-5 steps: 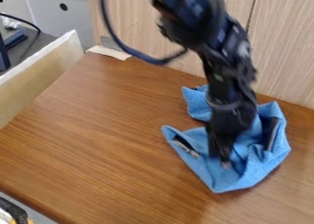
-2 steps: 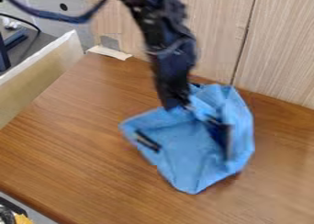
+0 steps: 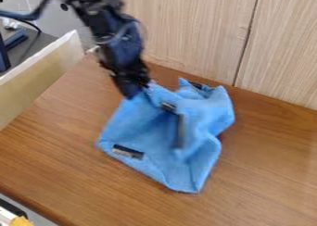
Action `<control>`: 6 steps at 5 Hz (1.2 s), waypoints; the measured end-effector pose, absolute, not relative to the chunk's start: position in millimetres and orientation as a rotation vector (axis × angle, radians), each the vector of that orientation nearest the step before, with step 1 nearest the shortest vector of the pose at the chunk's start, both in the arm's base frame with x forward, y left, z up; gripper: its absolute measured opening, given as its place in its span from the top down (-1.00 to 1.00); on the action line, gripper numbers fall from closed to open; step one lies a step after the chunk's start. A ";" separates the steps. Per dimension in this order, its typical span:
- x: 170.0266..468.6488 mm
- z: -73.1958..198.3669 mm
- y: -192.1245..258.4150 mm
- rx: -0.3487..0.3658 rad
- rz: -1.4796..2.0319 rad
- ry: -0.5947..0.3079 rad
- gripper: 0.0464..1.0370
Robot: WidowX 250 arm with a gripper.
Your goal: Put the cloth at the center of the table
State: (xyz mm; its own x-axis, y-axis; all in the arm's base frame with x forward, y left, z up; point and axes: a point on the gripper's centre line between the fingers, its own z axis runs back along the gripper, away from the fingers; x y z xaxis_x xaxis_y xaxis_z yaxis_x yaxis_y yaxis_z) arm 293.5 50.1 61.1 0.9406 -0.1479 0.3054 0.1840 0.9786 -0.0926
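My gripper (image 3: 137, 90) hangs over the back left part of the table (image 3: 49, 151), shut on the upper left corner of the blue cloth (image 3: 161, 141). That corner is lifted, and the rest of the cloth slopes down from it, its lower part spread over the middle of the wooden table. Dark patches mark the cloth at its lower left, its centre and its top right edge. Folds run along its right side.
A pale wooden panel (image 3: 192, 35) stands along the table's back edge. On the left is a raised light board (image 3: 43, 77) with dark equipment behind it. A yellow and black object (image 3: 18, 220) lies beyond the front left corner.
My gripper has moved left and up toward the table's back with the cloth's corner in it. The cloth has been dragged left and has opened out from its bunched shape.
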 end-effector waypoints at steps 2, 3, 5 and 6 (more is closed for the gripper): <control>298.6 32.8 88.8 -0.198 0.126 -0.299 0.98; 306.2 20.9 96.4 -0.179 0.186 -0.281 0.98; 319.4 -1.6 107.7 -0.164 0.184 -0.249 0.98; 324.8 -11.3 115.5 -0.132 0.165 -0.231 0.94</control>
State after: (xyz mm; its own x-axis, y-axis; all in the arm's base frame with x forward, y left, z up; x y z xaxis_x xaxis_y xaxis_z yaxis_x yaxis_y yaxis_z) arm 324.8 115.5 -11.3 0.9601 0.1773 0.2165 -0.1471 0.9779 -0.1486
